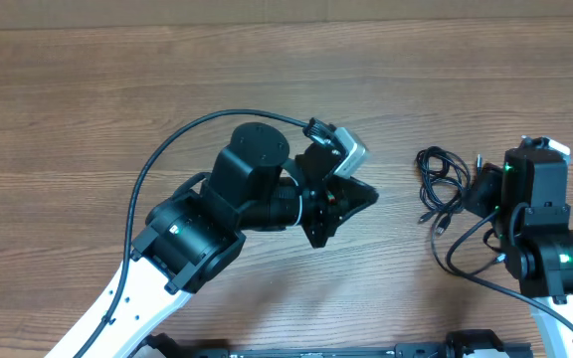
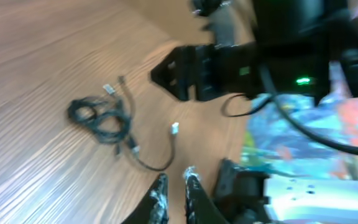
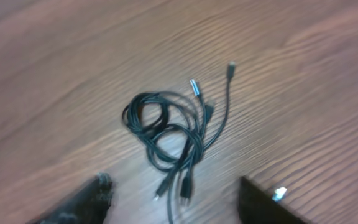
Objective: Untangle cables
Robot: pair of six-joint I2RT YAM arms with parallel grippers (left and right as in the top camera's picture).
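Note:
The cables [image 1: 440, 177] are thin black cords looped in a small bundle on the wooden table, with plug ends trailing toward the front. My right gripper [image 1: 474, 194] hovers just right of the bundle. Its wrist view shows the fingers spread wide and open, with the bundle [image 3: 166, 130] ahead and loose plug ends lying on the table between them [image 3: 174, 186]. My left gripper [image 1: 371, 194] sits left of the bundle, apart from it. Its fingertips [image 2: 175, 180] stand almost together with only bare wood between. From there the cables [image 2: 101, 118] lie ahead, and the right gripper [image 2: 166, 73] hangs beyond them.
A white-tipped plug [image 2: 174, 128] ends a strand curving out from the bundle under the right gripper. The left arm's thick black wire [image 1: 182, 139] arcs over the table's left half. The right arm's wires [image 1: 466, 249] loop near the front right edge.

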